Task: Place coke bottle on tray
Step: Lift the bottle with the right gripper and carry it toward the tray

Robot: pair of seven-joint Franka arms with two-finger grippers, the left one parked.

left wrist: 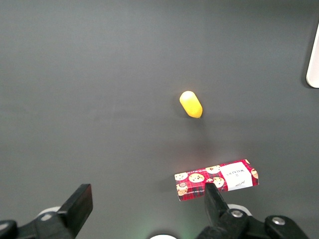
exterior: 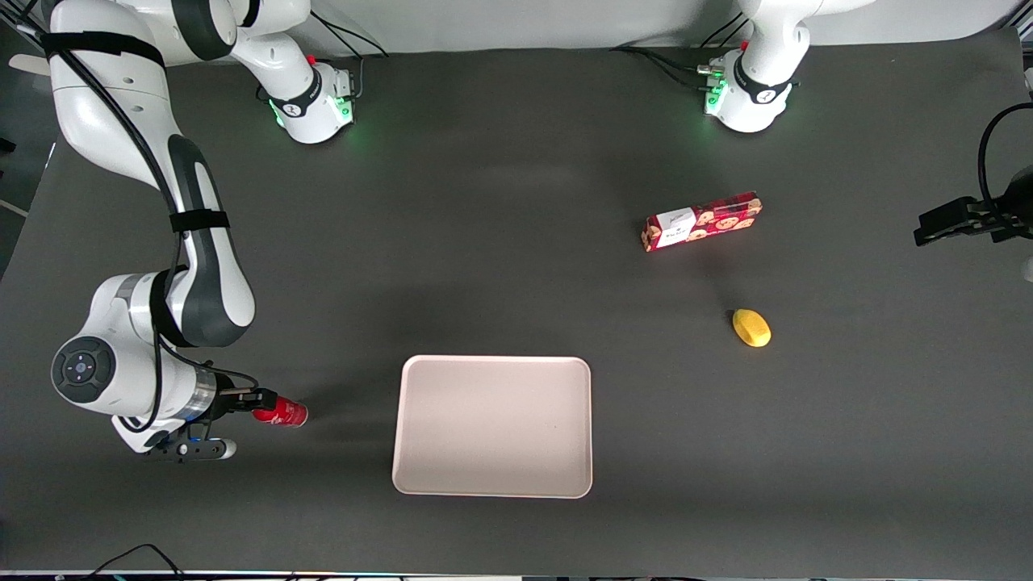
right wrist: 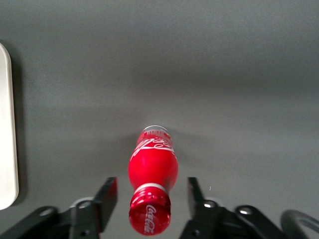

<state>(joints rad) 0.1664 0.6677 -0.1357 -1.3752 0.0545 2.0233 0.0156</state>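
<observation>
Dark grey matte covers the whole worktop in the front view, where the small all-red coke bottle (exterior: 282, 413) stands near the working arm's end of the table, close to the edge nearest the camera. Only this view shows the whole large, flat, pale pinkish-white tray (exterior: 492, 426) with rounded corners, lying apart from the bottle near the middle of that same edge. The right arm's gripper (exterior: 257, 401) reaches the bottle from the working arm's end, the forearm bent low over the table.

From the left wrist view come the long red cookie box with a white label (left wrist: 217, 179) and a small yellow oval object (left wrist: 191, 104), both toward the parked arm's end, plus one corner of the tray (left wrist: 314, 59). The bottle does not show here.

Seen from the right wrist view, the bottle (right wrist: 152, 175) stands upright on the table with white lettering on its body and red cap. The gripper (right wrist: 151, 199) is spread wide, one black finger on each side of the bottle's neck, neither touching it. An edge of the tray (right wrist: 7, 134) appears, well apart from the bottle.
</observation>
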